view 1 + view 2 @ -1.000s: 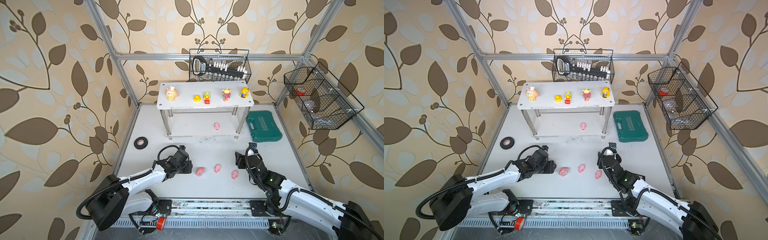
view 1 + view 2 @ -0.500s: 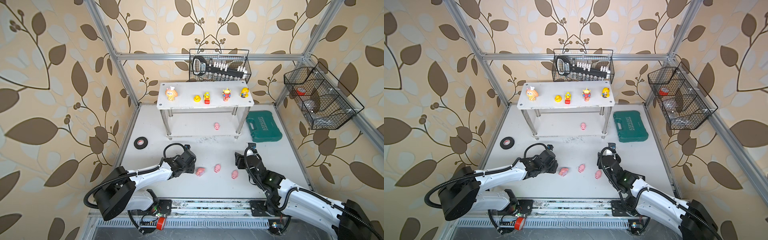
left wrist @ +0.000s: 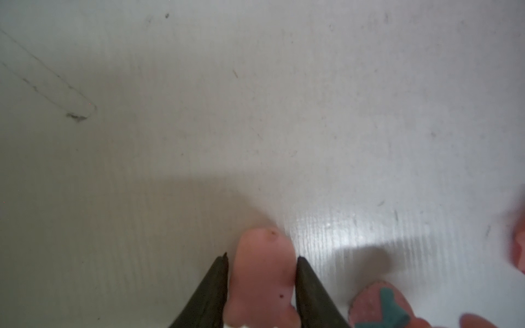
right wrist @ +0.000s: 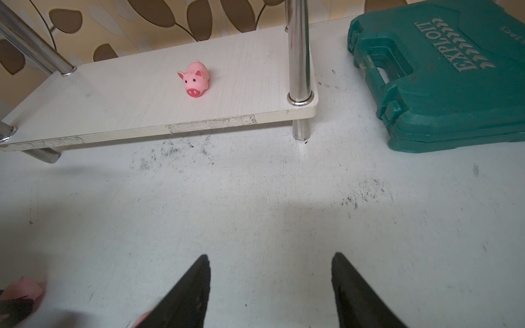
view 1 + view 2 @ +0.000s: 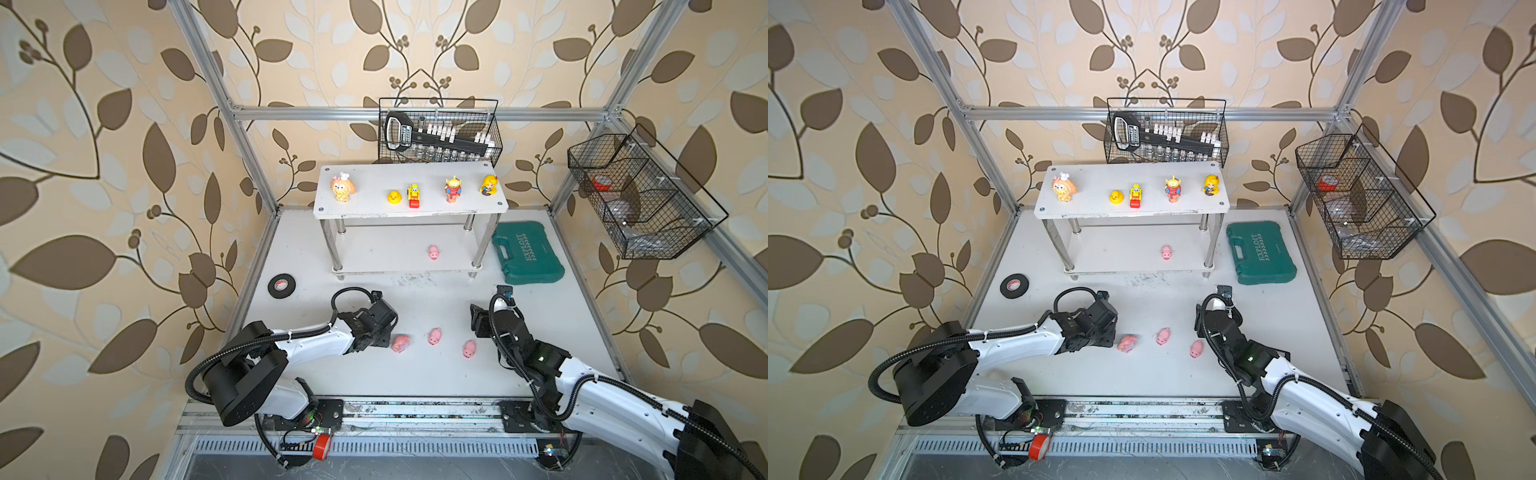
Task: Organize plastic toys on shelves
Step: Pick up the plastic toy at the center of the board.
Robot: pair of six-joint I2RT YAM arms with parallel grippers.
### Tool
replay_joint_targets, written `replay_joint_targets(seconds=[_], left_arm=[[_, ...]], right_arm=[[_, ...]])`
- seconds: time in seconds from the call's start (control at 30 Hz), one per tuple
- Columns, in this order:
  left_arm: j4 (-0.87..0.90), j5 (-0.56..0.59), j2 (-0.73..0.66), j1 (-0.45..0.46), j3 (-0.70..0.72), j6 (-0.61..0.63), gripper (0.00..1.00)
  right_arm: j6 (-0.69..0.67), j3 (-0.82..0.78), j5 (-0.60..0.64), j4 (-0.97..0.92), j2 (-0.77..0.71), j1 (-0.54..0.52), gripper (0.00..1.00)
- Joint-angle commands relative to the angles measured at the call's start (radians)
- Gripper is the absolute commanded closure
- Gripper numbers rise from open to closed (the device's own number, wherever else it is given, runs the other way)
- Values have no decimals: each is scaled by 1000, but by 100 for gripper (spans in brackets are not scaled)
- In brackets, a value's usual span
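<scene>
My left gripper (image 3: 262,257) is low on the table, closing on a pink piglet (image 3: 264,284), with a black finger beside each flank. In a top view the gripper (image 5: 392,340) touches the leftmost floor piglet (image 5: 402,343). Two more piglets (image 5: 434,336) (image 5: 469,349) lie to its right. My right gripper (image 4: 270,255) stands open and empty beside them (image 5: 477,318), facing the shelves (image 5: 374,210). A piglet (image 4: 196,79) sits on the lower board. The top board holds an orange animal (image 5: 343,188), duck (image 5: 393,197), vehicle (image 5: 413,196), alien (image 5: 453,189) and doll (image 5: 488,185).
A black tape roll (image 5: 281,286) lies at the left of the table. A green tool case (image 5: 528,257) sits right of the shelves. Wire baskets hang at the back (image 5: 440,133) and on the right wall (image 5: 640,195). A pink thing with a teal mark (image 3: 380,306) lies beside the piglet between my left fingers.
My left arm has come down a little at the leftmost floor piglet and its jaws are closing round it. The right arm and the other toys have not moved.
</scene>
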State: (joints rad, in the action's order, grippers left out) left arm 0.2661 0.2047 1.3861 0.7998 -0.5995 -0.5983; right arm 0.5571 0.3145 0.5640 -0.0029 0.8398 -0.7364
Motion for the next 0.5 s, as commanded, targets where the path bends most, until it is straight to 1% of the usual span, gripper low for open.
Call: replay_joint_targets(seconds=[0.0,0.1,0.17,0.23,0.33,0.4,0.47], left_arm=[[16,41,-20,10,-21,-10,64],[47,57,-45,10,-31,-18,67],[103,81,-74,10,-60,-25,67],[186,122,-100,10,-117,-37,67],[291,208,-110,4,-235,-3,67],[313,219,-87,-25,-315,42,67],[314,176,-43,-99,-388,76,68]], right_arm=[[-1,-2,-9,10,-10,5,34],[0,-1,-10,9,-10,6,34],[-1,-1,-10,9,-10,6,34],[-1,-2,-10,9,-11,7,34],[-1,-3,-9,9,-14,8,34],[-1,-4,-10,9,-16,8,34],[0,-4,-10,10,-21,9,34]])
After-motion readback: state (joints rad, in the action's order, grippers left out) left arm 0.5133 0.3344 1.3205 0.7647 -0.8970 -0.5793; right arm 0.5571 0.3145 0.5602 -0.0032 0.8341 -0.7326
